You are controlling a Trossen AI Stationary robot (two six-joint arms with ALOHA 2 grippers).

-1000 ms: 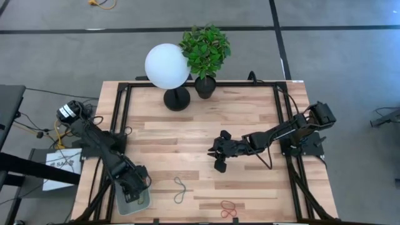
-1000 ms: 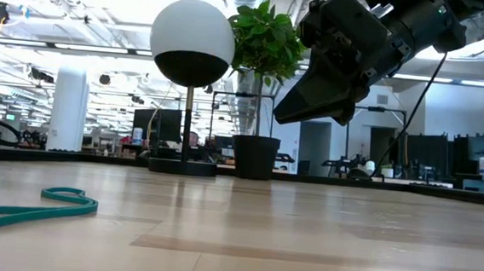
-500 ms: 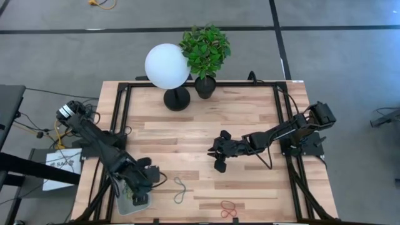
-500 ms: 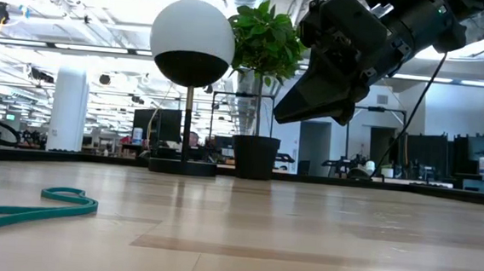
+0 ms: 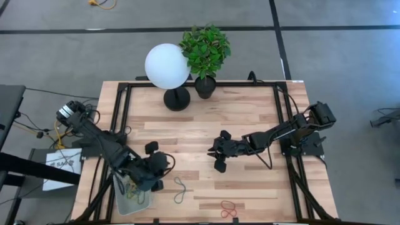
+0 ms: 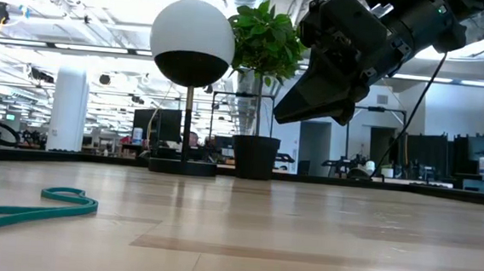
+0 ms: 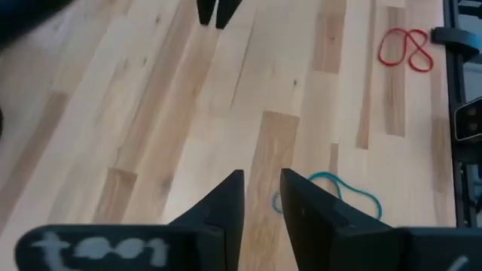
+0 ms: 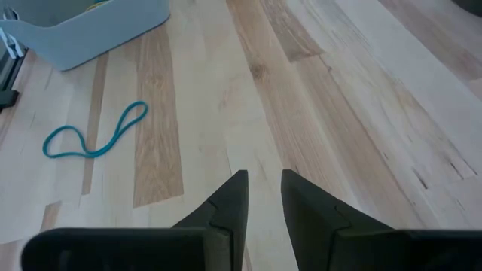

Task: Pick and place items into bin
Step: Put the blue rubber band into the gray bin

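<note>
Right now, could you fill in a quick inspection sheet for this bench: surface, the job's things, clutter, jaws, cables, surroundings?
Surface: pale wooden table in a black frame.
Job's things: green band and red band lie loose on the wood near the front edge; the bin at the front left corner holds some bands already.
Clutter: globe lamp and potted plant at the far edge.
Jaws: left gripper is beside the bin, its jaws slightly apart, nothing between them; right gripper hangs above mid-table, its jaws the same.
Cables: a bundle by the left arm's base, off the table.
Surroundings: grey floor; an open hall beyond; a person far back in it.
</note>
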